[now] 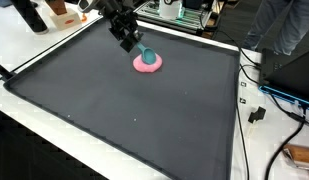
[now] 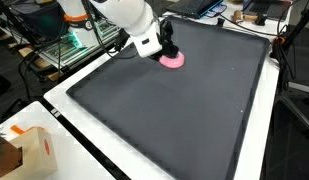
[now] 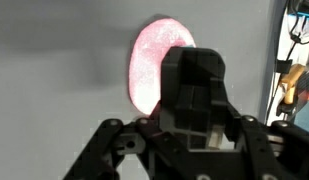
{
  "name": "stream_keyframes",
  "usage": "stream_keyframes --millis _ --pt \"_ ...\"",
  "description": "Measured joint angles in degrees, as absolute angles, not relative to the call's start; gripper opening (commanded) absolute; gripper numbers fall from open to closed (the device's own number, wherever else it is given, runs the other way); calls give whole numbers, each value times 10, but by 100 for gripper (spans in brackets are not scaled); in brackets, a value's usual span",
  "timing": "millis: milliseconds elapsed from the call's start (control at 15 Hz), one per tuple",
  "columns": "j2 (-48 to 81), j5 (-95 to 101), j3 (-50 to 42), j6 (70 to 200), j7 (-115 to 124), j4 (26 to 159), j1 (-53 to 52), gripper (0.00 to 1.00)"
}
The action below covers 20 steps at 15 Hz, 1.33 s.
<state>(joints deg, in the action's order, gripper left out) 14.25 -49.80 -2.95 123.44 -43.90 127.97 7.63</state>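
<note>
In an exterior view your black gripper (image 1: 134, 45) sits upper centre, a small teal piece (image 1: 145, 52) at its tips above the flat pink round disc (image 1: 147, 65) on the dark mat (image 1: 124, 120); in an exterior view the disc (image 2: 173, 62) lies just below the gripper (image 2: 168, 50); the wrist view hides the fingertips, but they are closed on the teal piece.

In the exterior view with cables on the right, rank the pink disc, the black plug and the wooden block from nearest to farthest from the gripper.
1. Pink disc, right at the gripper.
2. Black plug, beside the mat, right side.
3. Wooden block, bottom right corner.
</note>
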Motion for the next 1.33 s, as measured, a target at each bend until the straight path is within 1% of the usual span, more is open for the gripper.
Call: stream_keyframes --millis 600,1000,1333 --pt "52 -474 -26 1234 -421 1275 62 29" --pt "-24 -341 -9 1235 -288 1271 26 29" --pt "-60 -181 21 1234 -148 1253 -6 29"
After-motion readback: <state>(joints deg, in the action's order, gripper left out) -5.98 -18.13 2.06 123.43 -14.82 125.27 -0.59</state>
